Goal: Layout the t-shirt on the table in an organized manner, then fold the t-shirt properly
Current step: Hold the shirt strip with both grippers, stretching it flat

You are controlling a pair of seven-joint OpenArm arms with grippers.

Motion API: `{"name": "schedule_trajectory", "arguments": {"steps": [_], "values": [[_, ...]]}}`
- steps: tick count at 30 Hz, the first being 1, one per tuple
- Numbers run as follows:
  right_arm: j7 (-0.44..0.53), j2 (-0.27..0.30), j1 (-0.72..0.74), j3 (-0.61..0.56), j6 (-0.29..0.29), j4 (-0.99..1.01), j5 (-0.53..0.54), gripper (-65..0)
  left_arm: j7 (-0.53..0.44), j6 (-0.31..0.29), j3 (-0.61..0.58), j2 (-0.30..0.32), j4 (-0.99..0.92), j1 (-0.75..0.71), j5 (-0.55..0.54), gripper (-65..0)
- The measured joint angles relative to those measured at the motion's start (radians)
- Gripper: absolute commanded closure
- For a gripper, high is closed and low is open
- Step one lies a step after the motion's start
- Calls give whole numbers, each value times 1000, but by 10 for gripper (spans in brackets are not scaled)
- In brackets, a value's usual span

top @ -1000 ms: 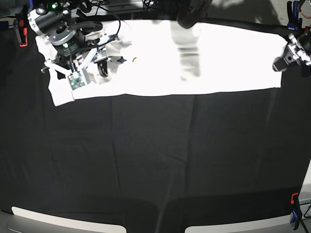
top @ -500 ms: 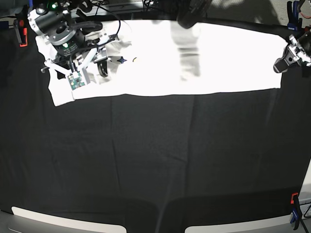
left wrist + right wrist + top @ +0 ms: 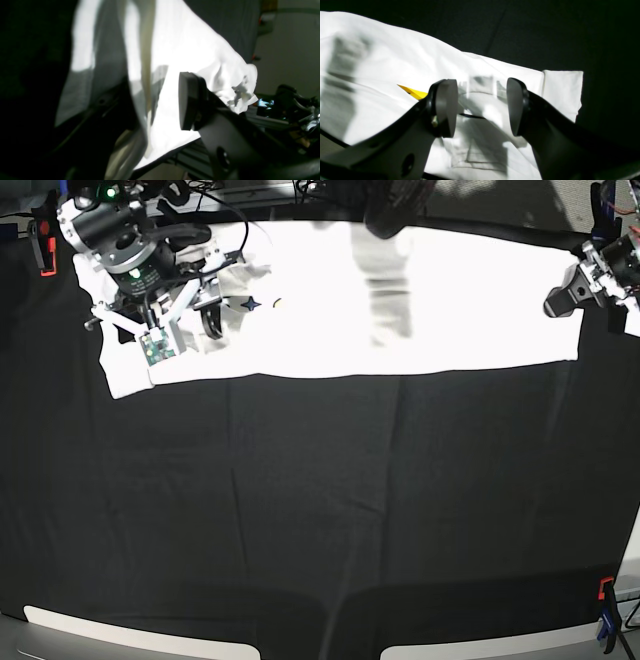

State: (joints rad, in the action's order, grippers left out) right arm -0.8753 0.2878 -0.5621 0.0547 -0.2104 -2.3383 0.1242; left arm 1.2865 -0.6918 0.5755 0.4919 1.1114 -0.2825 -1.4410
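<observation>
The white t-shirt (image 3: pixel 400 290) lies spread in a wide band along the far side of the black-draped table (image 3: pixel 320 510). Small bits of print, a blue star (image 3: pixel 251 304) and a yellow patch (image 3: pixel 413 93), show near its left end. My right gripper (image 3: pixel 207 317) is over that left end, open and empty, its jaws (image 3: pixel 482 107) apart well above the cloth beside a sleeve (image 3: pixel 562 92). My left gripper (image 3: pixel 562 298) is at the shirt's right edge. In the left wrist view its jaws (image 3: pixel 152 105) stand apart with the shirt's edge (image 3: pixel 190 45) hanging between them, covering one finger.
A red clamp (image 3: pixel 43 248) is at the far left edge, a blue clamp (image 3: pixel 600 205) at the far right corner, and a red and blue clamp (image 3: pixel 606 620) at the near right edge. Cables and dark equipment (image 3: pixel 400 200) sit behind the shirt.
My left gripper has moved a little up and to the left along the shirt's right edge in the base view. The right arm and the shirt have not moved.
</observation>
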Motion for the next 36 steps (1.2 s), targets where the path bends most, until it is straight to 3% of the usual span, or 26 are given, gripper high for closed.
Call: {"name": "schedule_trajectory", "arguments": {"steps": [5,8,10,16,22,27,36], "values": [[0,0,0,0,0,0,0,-303,-46,1,0,14,0,0,0,-186],[0,0,0,0,0,0,0,-303,-52,1,0,23,0,0,-1,-95],[0,0,0,0,0,0,0,-303,-52,1,0,17,0,0,0,0],[0,0,0,0,0,0,0,-303,-152,2,0,13,0,1,12,0],[0,0,0,0,0,0,0,-303,-398,0,-5,16,77,0,385,0],[-1,0,0,0,-3,0,0,-303,-423,-1,-5,38,205,0,553,0],[0,0,0,0,-3,0,0,-303,-451,-1,-5,147,290,0,591,0]]}}
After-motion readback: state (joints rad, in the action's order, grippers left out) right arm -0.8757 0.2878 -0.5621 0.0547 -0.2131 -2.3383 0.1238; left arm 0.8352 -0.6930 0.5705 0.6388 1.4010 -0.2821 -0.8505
